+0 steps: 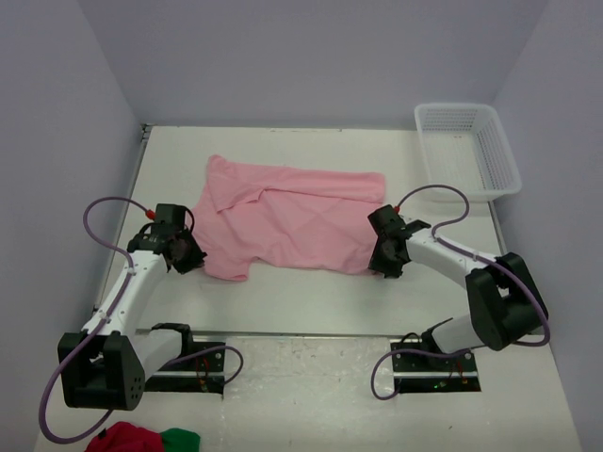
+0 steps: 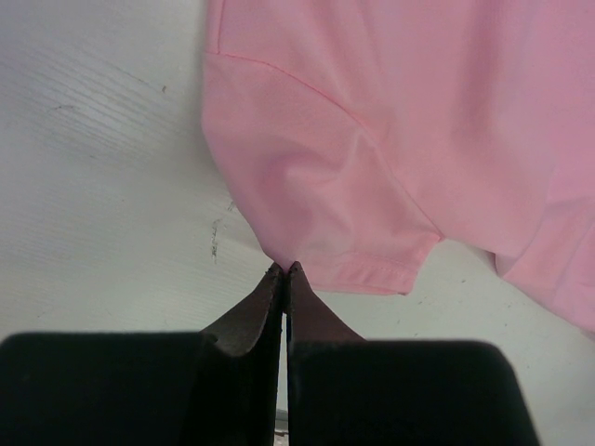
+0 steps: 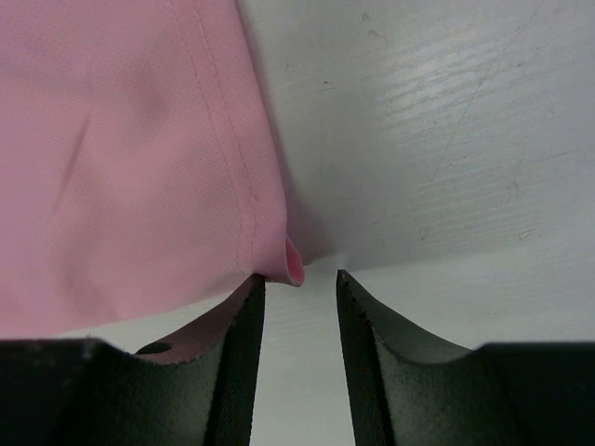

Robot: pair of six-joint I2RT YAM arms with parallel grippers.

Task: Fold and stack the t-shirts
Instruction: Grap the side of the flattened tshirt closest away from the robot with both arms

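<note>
We see the light pink cotton t-shirt [image 1: 292, 221] lying crosswise before us, the left gripper [image 2: 284, 269] closed at its sleeve edge, the right gripper [image 3: 299, 276] half-open just beside its hem corner.

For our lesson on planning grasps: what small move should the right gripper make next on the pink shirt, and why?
Probably ease forward a little, then close. The right gripper stands open, and a hemmed corner of the shirt lies just ahead of its jaws, not yet between them.
</note>
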